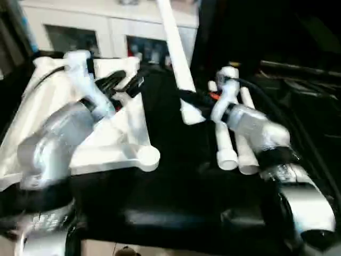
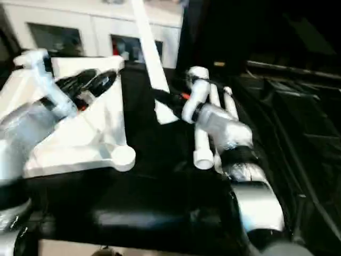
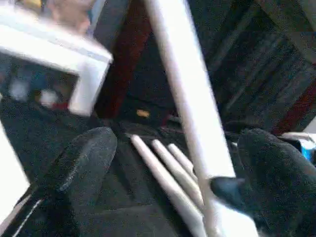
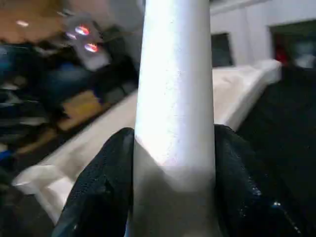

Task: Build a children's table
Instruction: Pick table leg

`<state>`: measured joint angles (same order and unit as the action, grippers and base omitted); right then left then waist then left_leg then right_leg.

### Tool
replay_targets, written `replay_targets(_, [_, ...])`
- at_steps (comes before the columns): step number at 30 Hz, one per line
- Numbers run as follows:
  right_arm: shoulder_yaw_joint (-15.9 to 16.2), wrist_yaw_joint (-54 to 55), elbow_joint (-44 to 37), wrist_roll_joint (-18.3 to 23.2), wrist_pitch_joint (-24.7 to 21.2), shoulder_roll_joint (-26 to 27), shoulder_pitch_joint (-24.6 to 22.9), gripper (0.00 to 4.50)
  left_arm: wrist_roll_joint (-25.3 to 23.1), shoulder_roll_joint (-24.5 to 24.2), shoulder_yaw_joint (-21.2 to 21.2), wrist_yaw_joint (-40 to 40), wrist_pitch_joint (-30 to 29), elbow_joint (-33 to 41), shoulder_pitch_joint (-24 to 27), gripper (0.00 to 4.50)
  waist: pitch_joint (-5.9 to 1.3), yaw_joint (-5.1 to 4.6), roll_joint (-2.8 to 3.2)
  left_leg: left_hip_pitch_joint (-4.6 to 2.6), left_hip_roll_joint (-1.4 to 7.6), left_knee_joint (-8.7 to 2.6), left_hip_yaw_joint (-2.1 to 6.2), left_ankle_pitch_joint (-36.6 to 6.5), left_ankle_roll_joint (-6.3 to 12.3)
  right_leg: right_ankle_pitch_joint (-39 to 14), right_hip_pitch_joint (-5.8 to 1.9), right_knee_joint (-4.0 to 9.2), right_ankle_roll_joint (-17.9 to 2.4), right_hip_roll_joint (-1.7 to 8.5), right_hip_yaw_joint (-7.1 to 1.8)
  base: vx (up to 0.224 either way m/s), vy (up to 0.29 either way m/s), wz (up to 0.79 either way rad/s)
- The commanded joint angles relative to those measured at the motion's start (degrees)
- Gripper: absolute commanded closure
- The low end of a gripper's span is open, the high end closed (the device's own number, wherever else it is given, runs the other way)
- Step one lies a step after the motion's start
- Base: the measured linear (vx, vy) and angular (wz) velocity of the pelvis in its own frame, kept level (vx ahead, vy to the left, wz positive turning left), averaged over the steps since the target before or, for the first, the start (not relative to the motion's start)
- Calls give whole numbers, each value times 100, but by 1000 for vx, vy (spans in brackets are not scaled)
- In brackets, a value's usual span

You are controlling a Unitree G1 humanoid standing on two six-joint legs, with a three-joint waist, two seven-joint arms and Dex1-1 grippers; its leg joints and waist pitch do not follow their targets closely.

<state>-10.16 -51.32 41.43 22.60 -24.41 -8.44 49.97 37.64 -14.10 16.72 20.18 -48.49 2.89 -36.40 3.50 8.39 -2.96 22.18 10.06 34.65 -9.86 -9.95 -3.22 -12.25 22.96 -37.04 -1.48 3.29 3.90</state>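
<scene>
Right wrist view: leg (image 4: 175, 98) is clamped upright by right gripper (image 4: 174, 192); left gripper (image 1: 123, 84) is spread wide over tabletop (image 1: 120, 141); spare legs (image 1: 234, 152) lie beside.

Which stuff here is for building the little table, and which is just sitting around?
For the table:
- tabletop
- leg held in the right gripper
- spare legs on the black surface

Just around:
- white cabinet with glass doors

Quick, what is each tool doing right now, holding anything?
Left tool: open, holding nothing, over the tabletop.
Right tool: closed on a white leg, which stands up at a tilt.
</scene>
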Motion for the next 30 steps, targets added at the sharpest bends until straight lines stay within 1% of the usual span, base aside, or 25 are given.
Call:
replay_targets(1, [49,-412,-969,389,-358,-160,-256,257,471,262,136,-205,-374,-290,-397,0,-437,22,199,-128,276,-368,109,-734,-56,186,-353,391,-1224,492,-307,0,0,0])
replay_targets(2, [85,-515,-1227,466,-461,-182,-356,257,574,339,182,-247,-418,-375,-503,0,-449,44,174,-152,289,-357,109,-750,-51,206,-356,397,-1205,494,-310,0,0,0])
replay_targets(3, [91,-532,-1280,481,-483,-187,-378,257,589,352,188,-251,-427,-390,-523,0,-447,43,161,-130,293,-370,129,-743,-29,264,-373,387,-1238,500,-305,0,0,0])
replay_targets(4, [153,-667,-1740,618,-702,-222,-566,257,708,464,211,-244,-534,-510,-694,0,-450,66,183,-126,283,-366,133,-719,-19,218,-381,397,-1210,502,-299,0,0,0])
replay_targets(5, [189,-709,-1897,676,-785,-238,-633,257,756,516,212,-254,-584,-542,-759,0,-443,65,182,-124,297,-365,141,-755,-5,166,-371,401,-1231,518,-300,0,0,0])
replay_targets(6, [208,-725,-1964,705,-823,-247,-664,257,770,534,211,-261,-605,-560,-791,0,-438,67,168,-117,287,-369,141,-753,-4,116,-381,407,-1214,508,-295,0,0,0])
replay_targets(8, [281,-790,-2099,747,-905,-271,-736,257,788,567,205,-239,-610,-608,-862,0,-438,72,169,-118,287,-368,139,-799,-33,-135,-377,435,-1202,531,-296,0,0,0])
replay_targets(9, [299,-800,-2121,740,-909,-273,-750,257,806,579,211,-236,-607,-616,-873,0,-438,72,169,-118,287,-368,139,-799,-33,-135,-377,435,-1202,531,-296,0,0,0])
replay_targets(10, [348,-817,-2175,724,-921,-274,-785,257,879,619,239,-229,-607,-638,-908,0,-433,61,186,-117,286,-369,139,-828,-54,-274,-370,454,-1156,525,-295,0,0,0])
replay_targets(12, [418,-780,-2284,701,-953,-282,-850,257,990,668,312,-269,-670,-658,-962,0,-437,66,182,-118,289,-363,138,-791,-61,-272,-370,453,-1144,528,-299,0,0,0])
replay_targets(14, [480,-667,-2406,631,-995,-286,-916,257,1059,677,332,-320,-719,-639,-977,0,-437,80,198,-123,303,-367,147,-770,-78,-216,-351,442,-1155,522,-292,0,0,0])
replay_targets(16, [538,-502,-2427,513,-976,-271,-926,257,1166,715,403,-366,-746,-633,-991,0,-441,81,205,-120,305,-371,153,-772,-102,-162,-355,431,-1154,514,-290,0,0,0])
replay_targets(17, [615,-219,-2351,296,-880,-229,-884,257,1275,760,469,-409,-771,-600,-995,0,-440,83,188,-122,306,-374,152,-767,-116,-159,-355,433,-1151,518,-290,0,0,0])
replay_targets(18, [646,-120,-2323,223,-841,-216,-867,257,1309,773,486,-421,-781,-586,-994,0,-434,88,188,-122,300,-375,147,-748,-145,-183,-345,429,-1162,523,-292,0,0,0])
replay_targets(19, [725,120,-2255,49,-762,-181,-804,257,1341,794,500,-466,-803,-549,-982,0,-435,92,190,-123,296,-373,142,-751,-181,-205,-342,433,-1159,525,-296,0,0,0])
replay_targets(21, [781,276,-2212,-71,-722,-148,-750,257,1329,804,500,-512,-813,-527,-969,27,-436,93,188,-118,296,-379,147,-784,-185,-240,-352,432,-1104,526,-300,0,0,0])
replay_targets(22, [839,345,-2219,-136,-690,-121,-736,257,1335,822,509,-549,-818,-522,-966,34,-426,96,168,-120,296,-387,144,-827,-182,-333,-348,451,-1046,529,-302,0,0,0])
replay_targets(23, [895,357,-2255,-176,-678,-116,-746,257,1306,825,498,-579,-805,-512,-960,34,-423,95,168,-121,295,-391,143,-836,-177,-372,-350,454,-1010,527,-307,0,0,0])
replay_targets(24, [975,370,-2328,-218,-668,-109,-771,257,1290,835,498,-630,-791,-502,-957,54,-421,102,180,-123,302,-394,147,-843,-179,-391,-343,454,-994,531,-308,0,0,0])
replay_targets(25, [1035,378,-2386,-249,-663,-101,-791,257,1290,844,500,-655,-783,-499,-957,69,-420,107,174,-122,308,-399,150,-838,-186,-389,-339,452,-962,528,-307,0,0,0])
replay_targets(26, [1206,429,-2570,-321,-667,-49,-849,257,1280,866,497,-722,-753,-491,-952,78,-419,109,160,-124,307,-399,148,-820,-188,-354,-339,448,-942,523,-311,0,0,0])
replay_targets(27, [1288,475,-2673,-345,-678,-10,-877,257,1270,875,488,-762,-735,-483,-946,78,-420,115,160,-125,310,-402,152,-786,-192,-324,-334,442,-925,519,-310,0,0,0])
replay_targets(28, [1349,539,-2745,-382,-678,34,-889,257,1247,877,465,-811,-719,-476,-930,87,-424,118,164,-122,311,-401,154,-752,-191,-251,-336,435,-911,528,-315,0,0,0])
replay_targets(30, [1481,637,-2776,-543,-597,71,-879,257,1220,905,484,-920,-701,-506,-915,113,-421,117,170,-122,309,-407,152,-799,-202,-264,-331,441,-897,527,-315,0,0,0])
